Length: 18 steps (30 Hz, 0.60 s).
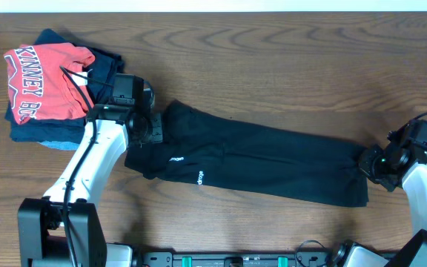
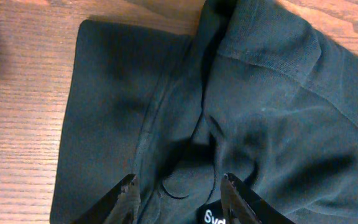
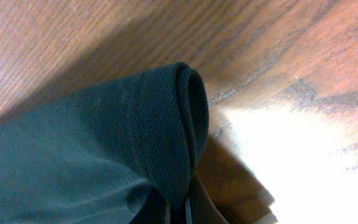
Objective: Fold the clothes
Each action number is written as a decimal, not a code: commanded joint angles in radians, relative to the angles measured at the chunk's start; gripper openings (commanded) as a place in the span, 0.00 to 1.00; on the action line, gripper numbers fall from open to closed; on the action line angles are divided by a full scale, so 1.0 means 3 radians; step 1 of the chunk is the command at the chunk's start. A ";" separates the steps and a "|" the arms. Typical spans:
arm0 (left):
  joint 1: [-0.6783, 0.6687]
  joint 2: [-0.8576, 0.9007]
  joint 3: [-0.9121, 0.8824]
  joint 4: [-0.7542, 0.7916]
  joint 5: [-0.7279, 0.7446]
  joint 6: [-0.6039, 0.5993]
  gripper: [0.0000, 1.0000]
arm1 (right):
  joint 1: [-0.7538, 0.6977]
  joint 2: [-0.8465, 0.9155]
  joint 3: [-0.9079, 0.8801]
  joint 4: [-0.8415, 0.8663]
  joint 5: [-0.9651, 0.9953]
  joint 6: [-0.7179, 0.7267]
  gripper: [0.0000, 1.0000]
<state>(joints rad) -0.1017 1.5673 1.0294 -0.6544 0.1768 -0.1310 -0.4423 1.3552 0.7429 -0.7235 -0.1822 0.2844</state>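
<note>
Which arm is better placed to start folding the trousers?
Right. The right fingers are shut on the black trousers at the leg hem, ready to lift; the left fingers hover part open above the trousers.

Count: 1 table point(image 1: 273, 59), 1 black garment point(image 1: 258, 159). Far-left stack holds 3 pieces: 1 red T-shirt point(image 1: 43, 78), 1 navy garment point(image 1: 106, 67), 1 light blue garment point(image 1: 58, 143). 2 arms, 2 grippers: left gripper point(image 1: 154, 126), right gripper point(image 1: 368, 162).
</note>
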 commanded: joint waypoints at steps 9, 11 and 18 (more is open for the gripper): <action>0.0014 -0.0144 0.0233 -0.0247 -0.0014 -0.0004 0.44 | 0.0313 -0.0076 0.0771 -0.0687 -0.0412 -0.0266 0.01; 0.0015 -0.0205 0.0272 -0.0312 -0.0013 -0.0004 0.44 | 0.0518 -0.0074 0.0778 -0.0693 -0.0411 -0.0223 0.01; 0.0014 -0.0505 0.0295 -0.0422 -0.0014 -0.0004 0.44 | 0.1382 0.0081 0.0741 -0.0558 -0.0092 0.0404 0.01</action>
<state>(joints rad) -0.1017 1.4506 1.0950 -0.7708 0.1768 -0.1310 -0.1024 1.3575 0.9619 -0.9005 -0.2466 0.3019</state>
